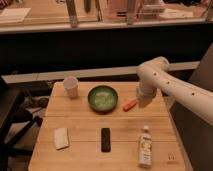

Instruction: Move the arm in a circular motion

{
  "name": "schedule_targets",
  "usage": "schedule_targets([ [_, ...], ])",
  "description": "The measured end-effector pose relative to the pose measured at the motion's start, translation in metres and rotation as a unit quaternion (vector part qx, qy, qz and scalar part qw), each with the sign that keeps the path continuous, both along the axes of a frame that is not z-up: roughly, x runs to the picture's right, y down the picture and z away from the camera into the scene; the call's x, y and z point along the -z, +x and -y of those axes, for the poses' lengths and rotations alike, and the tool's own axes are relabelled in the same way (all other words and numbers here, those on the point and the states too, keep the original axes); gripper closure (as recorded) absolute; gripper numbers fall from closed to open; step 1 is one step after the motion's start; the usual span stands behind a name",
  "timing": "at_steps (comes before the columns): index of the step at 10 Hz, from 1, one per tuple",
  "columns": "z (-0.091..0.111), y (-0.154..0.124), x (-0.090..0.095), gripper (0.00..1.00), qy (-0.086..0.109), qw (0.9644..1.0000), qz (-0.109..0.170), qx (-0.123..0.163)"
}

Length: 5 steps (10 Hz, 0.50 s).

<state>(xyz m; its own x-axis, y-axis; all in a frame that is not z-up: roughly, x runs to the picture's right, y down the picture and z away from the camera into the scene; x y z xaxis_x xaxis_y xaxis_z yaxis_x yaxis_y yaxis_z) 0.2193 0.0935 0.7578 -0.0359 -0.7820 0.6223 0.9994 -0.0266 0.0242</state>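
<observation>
Above the wooden table, the arm ends in jaws beside the carrot.

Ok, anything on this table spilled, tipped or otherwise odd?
Only the bottle stands out. The cup stands upright, the bottle lies on its side, the green bowl sits level, and no spill shows. The arm hangs its pincer just right of the carrot.

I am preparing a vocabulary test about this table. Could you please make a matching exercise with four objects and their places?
The gripper hangs beside the carrot, under the arm.

1. cup
2. green bowl
3. bottle
4. black remote

A. front middle
B. front right
C. back left
D. back middle, left of the carrot

Pairs: 1-C, 2-D, 3-B, 4-A
</observation>
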Motion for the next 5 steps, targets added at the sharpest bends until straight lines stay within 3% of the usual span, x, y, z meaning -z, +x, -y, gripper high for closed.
schedule_targets([
  [5, -0.019, 0.008, 0.015, 0.2, 0.002, 0.9999, 0.002, 0.014],
])
